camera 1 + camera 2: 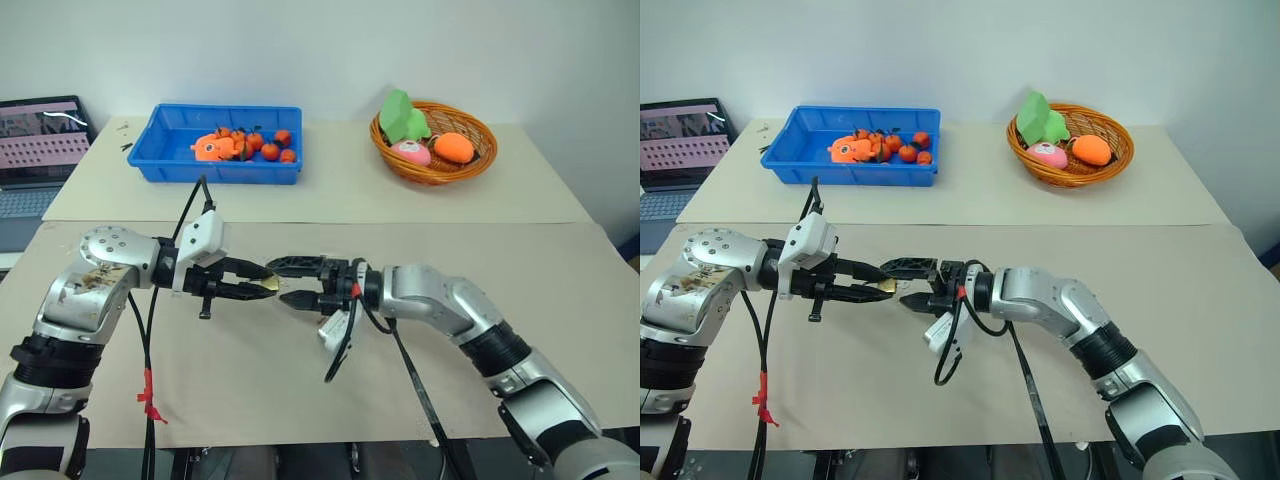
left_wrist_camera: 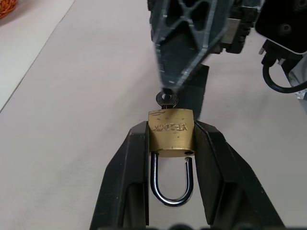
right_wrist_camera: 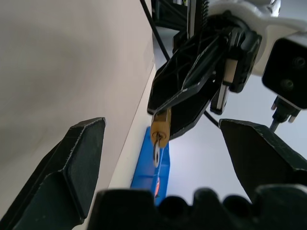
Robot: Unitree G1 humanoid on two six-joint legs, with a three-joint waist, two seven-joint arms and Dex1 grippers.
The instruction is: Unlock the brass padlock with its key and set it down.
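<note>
Key (image 2: 166, 100) in padlock (image 2: 171, 131), prob. unlocked

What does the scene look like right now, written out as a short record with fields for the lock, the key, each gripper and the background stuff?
padlock: brass padlock, shackle sprung open on one side
key: key in the keyhole
left gripper: left gripper clamps the padlock body
right gripper: right gripper open, facing the key
behind: blue tray of small orange fruits; wicker basket; laptop
</note>
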